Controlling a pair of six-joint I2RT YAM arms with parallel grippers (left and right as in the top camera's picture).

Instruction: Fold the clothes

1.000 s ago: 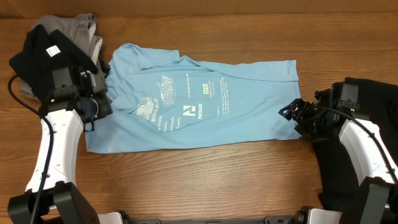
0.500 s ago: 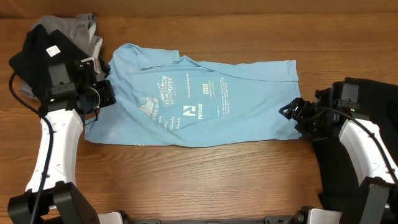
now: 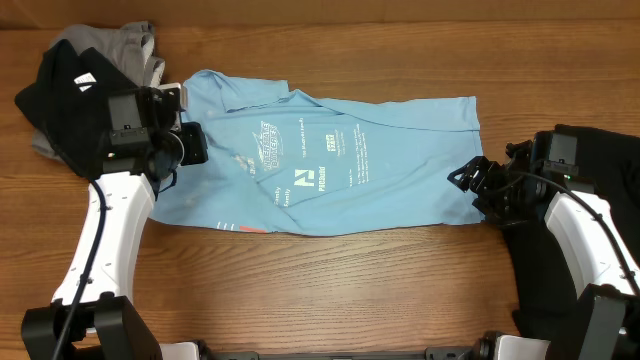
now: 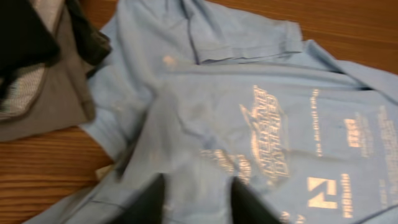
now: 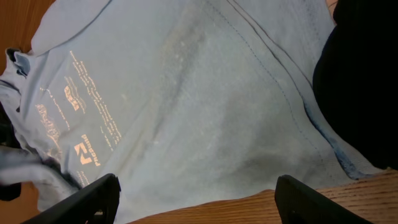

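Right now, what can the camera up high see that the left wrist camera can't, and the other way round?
Only the overhead view shows the blue shirt from end to end, the left arm, the right arm, and a black cloth by the right arm. Only the left wrist view shows its own two dark jaws, apart, well above the blue shirt. Both show the blue shirt's white lettering, the grey shirt, the black shirt lying on it, and the wooden table.
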